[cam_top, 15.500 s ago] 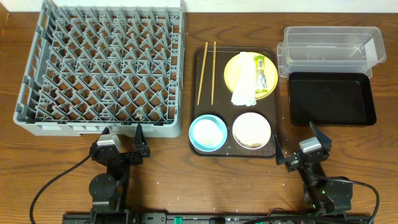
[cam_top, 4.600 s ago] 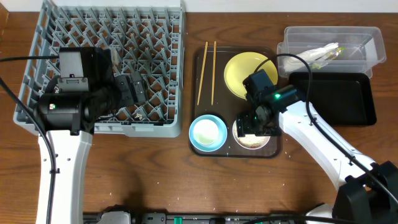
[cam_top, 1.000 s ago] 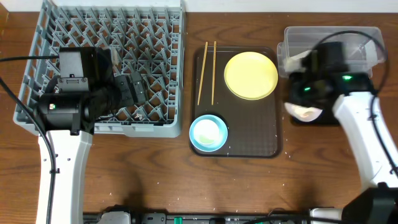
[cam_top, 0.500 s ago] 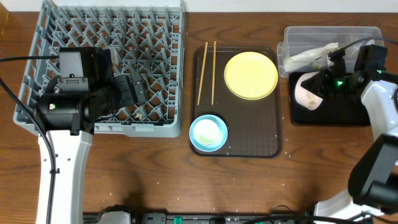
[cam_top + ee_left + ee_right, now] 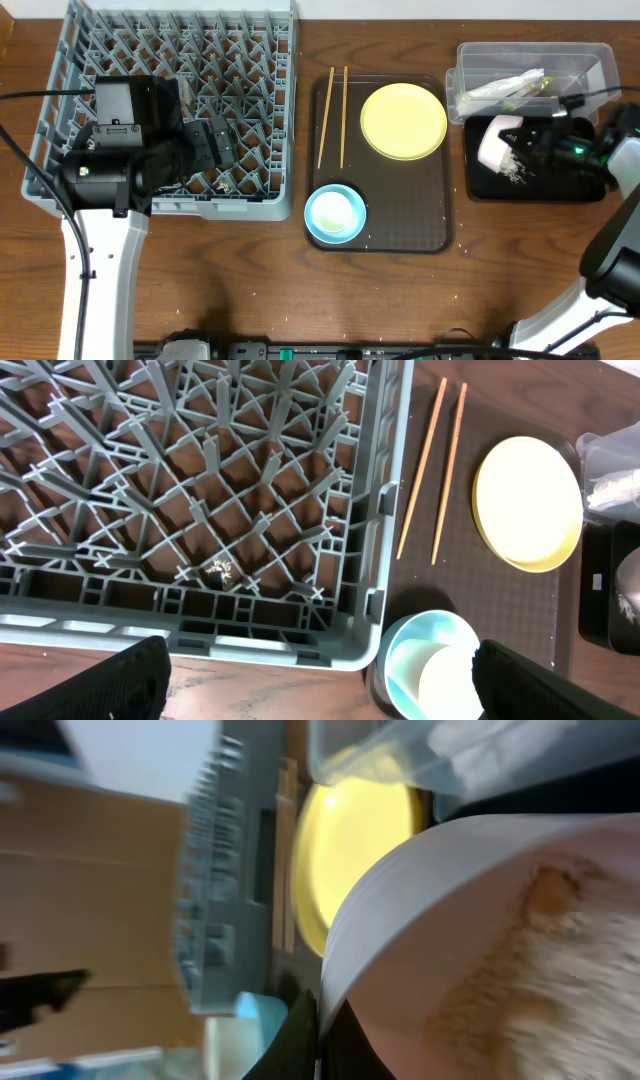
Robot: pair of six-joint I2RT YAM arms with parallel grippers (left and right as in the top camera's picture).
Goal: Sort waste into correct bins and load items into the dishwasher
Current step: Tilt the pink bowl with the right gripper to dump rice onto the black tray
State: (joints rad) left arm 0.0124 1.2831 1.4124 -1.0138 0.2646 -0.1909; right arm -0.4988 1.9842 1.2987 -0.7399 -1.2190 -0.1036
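Observation:
My right gripper [image 5: 532,150] is shut on the rim of the white bowl [image 5: 496,141], which is tipped on its side over the black tray [image 5: 580,186]. Beige food crumbs [image 5: 516,167] lie spilled on that tray. In the right wrist view the fingers [image 5: 298,1038] pinch the bowl's wall [image 5: 430,890], and crumbs [image 5: 560,960] cling inside. The napkin [image 5: 498,89] lies in the clear tub [image 5: 530,58]. My left gripper [image 5: 325,685] hangs open over the near edge of the grey dish rack [image 5: 200,480]. Yellow plate [image 5: 403,121], chopsticks [image 5: 332,116] and blue bowl [image 5: 334,213] with a white cup [image 5: 450,685] sit on the brown tray.
The brown serving tray [image 5: 405,220] lies between the rack [image 5: 250,60] and the two bins. The left arm's body [image 5: 130,160] covers part of the rack. A cable runs across the clear tub's right side.
The right arm has carried the white bowl farther right over the black tray and tipped it, and crumbs now lie on the tray. The left arm has risen and moved over the rack.

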